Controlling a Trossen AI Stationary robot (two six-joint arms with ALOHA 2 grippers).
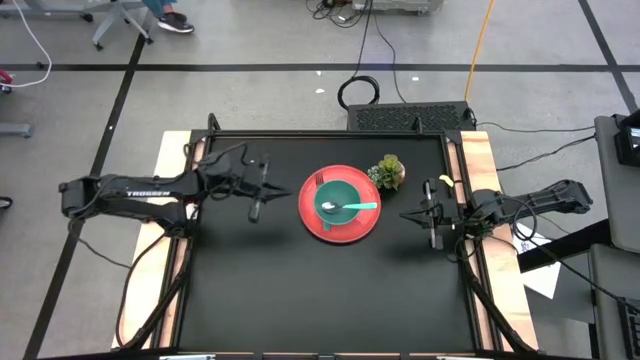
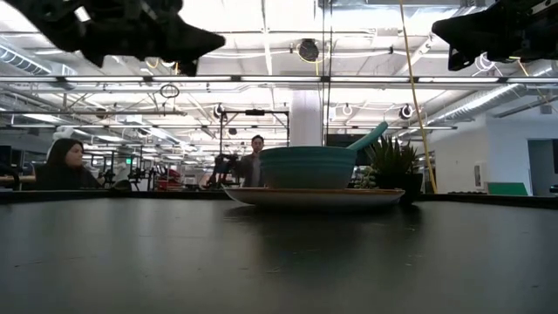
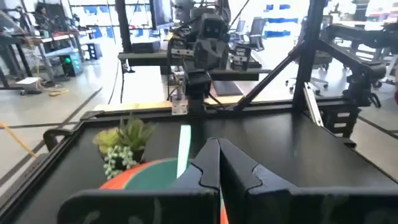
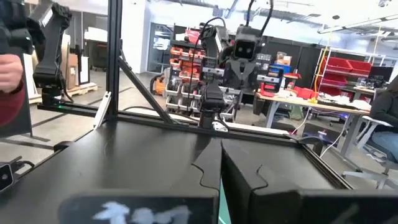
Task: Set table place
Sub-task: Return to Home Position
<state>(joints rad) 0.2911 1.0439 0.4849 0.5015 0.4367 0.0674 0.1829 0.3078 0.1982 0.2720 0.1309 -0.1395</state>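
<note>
Red plate (image 1: 345,232) at the table (image 1: 300,290) middle carries bowl (image 1: 340,188) and spoon (image 1: 362,207); left gripper (image 1: 272,190) and right gripper (image 1: 412,216), pinched empty, stand clear since I judge setting done

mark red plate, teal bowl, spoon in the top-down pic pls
red plate (image 1: 340,237), high view, on the bare rim strip outside the bowl.
teal bowl (image 1: 343,192), high view, on its bare inside, beside the spoon.
spoon (image 1: 362,207), high view, on its handle.

The table (image 1: 330,300) is matte black with pale wooden strips (image 1: 478,160); the plate (image 1: 308,222) looks smooth.
</note>
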